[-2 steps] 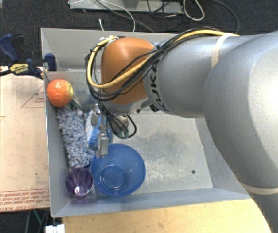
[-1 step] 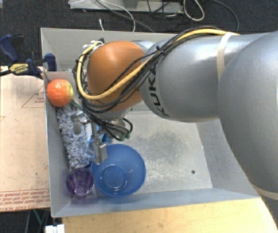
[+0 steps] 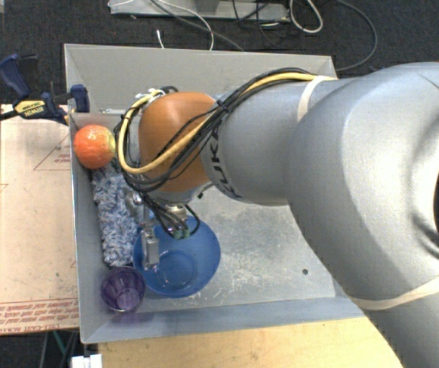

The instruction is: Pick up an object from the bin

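Thick grey arm (image 3: 342, 167) comes in from the right, taking up much of that side, its last link slanting toward the upper left. Wrist wears a rounded orange cover (image 3: 175, 140). Yellow and black cables (image 3: 131, 140) loop over and around it. Below the cover the slim metal hand (image 3: 151, 245) hangs straight down, low, left of centre.

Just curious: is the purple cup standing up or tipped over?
Upright: the purple cup shows its round open mouth facing up.
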`<state>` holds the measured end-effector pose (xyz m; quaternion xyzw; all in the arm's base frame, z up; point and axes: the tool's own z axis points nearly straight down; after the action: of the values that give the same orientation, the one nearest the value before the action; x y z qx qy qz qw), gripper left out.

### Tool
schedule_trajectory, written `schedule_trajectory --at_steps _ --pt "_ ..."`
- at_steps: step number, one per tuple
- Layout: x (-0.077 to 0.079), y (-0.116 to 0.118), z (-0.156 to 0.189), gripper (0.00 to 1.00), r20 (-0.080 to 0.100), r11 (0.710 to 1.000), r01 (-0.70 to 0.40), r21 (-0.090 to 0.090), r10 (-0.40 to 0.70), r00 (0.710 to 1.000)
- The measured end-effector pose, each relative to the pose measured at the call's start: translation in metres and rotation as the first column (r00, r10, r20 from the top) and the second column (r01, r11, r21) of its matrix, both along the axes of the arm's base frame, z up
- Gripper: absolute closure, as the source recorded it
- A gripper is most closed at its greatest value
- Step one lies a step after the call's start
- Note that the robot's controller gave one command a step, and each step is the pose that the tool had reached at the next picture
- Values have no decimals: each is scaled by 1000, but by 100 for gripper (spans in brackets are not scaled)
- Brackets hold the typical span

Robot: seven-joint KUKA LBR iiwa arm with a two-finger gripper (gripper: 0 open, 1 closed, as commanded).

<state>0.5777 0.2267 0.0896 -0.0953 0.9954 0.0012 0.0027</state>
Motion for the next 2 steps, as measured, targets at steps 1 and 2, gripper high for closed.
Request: schedule_trajectory --at_steps 1,2 --pt "-35 13 -3 0 29 953 -304 0 303 952" --pt "-11 9 -15 0 5 1000 -20 2 20 1000"
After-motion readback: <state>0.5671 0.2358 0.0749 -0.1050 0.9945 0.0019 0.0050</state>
